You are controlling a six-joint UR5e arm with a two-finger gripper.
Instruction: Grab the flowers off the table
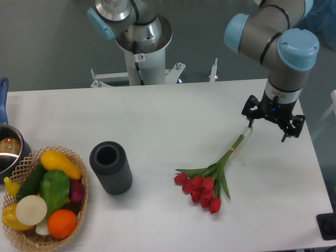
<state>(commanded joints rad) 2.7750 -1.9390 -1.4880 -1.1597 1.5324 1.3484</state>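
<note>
The flowers [207,181] lie on the table [168,113], right of an empty dark cup [110,168]. Left of the cup, a basket [79,202] holds vegetables and fruit. The fingers [272,116] hover well above the stem ends; they are wide open.

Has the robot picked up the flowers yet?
Not yet. The flowers lie flat on the table. The gripper is still well above the stem ends, holding nothing that I can see. Gripping the stems and lifting are left to do.

I see the UR5e arm [265,31] reaching in from upper right, wrist pointing straight down. Gripper [273,113] hangs well above the table; the fingers are spread wide.
</note>
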